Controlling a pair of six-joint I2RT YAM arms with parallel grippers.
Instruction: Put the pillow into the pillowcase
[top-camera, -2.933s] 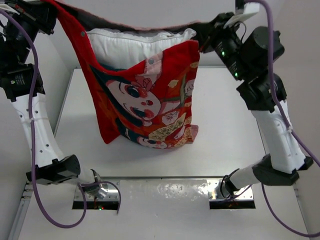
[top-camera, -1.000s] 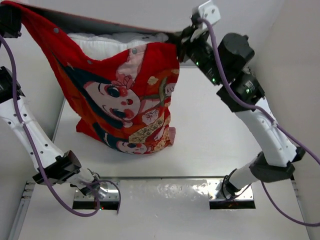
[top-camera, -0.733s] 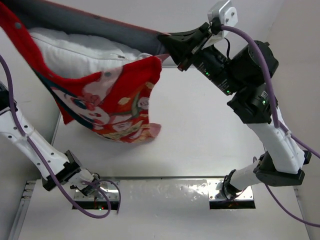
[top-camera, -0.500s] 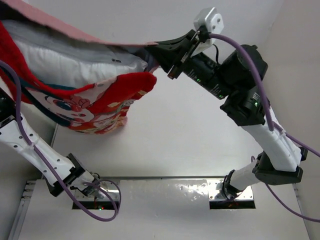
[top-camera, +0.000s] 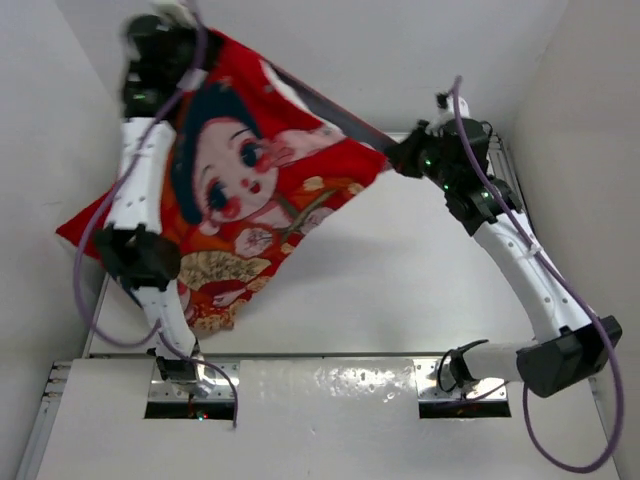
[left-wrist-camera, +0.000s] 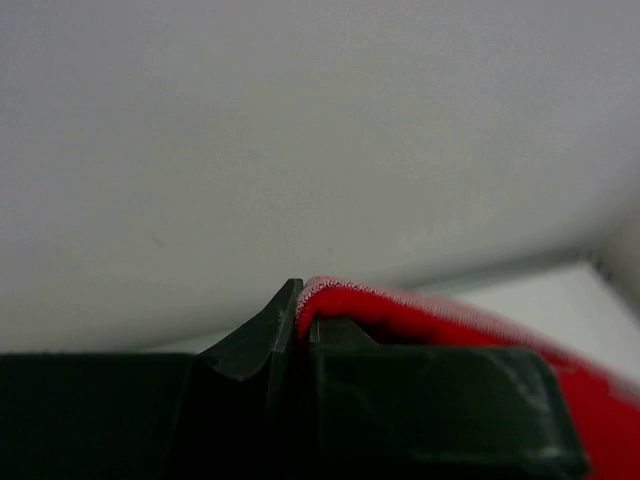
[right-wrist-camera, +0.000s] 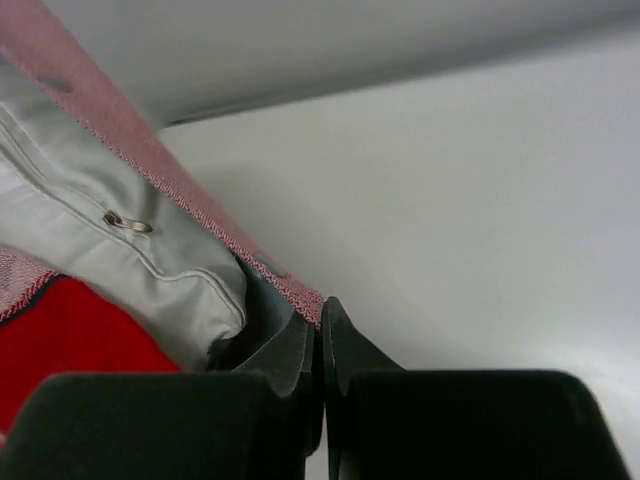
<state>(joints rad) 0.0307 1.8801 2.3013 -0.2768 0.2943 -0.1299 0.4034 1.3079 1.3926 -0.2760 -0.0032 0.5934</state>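
The red pillowcase (top-camera: 250, 200) with the cartoon child print hangs in the air, stretched between my two grippers. My left gripper (top-camera: 170, 40) is high at the back left, shut on one top corner of the pillowcase (left-wrist-camera: 400, 312). My right gripper (top-camera: 398, 158) is lower at the right, shut on the pillowcase's pink-edged rim (right-wrist-camera: 290, 285). The white pillow (right-wrist-camera: 110, 250) shows inside the opening in the right wrist view, with a zipper pull. In the top view the pillow is mostly hidden inside the case.
The white table (top-camera: 400, 290) lies below, with white walls on the left, back and right. The two arm bases (top-camera: 190, 385) stand at the near edge. The pillowcase's lower corner hangs close to the left arm's lower link (top-camera: 150, 260).
The left gripper swung from the far left down and to the right, turning the printed face toward the camera. The right gripper dropped. The pillow, showing earlier, is now mostly hidden in the top view.
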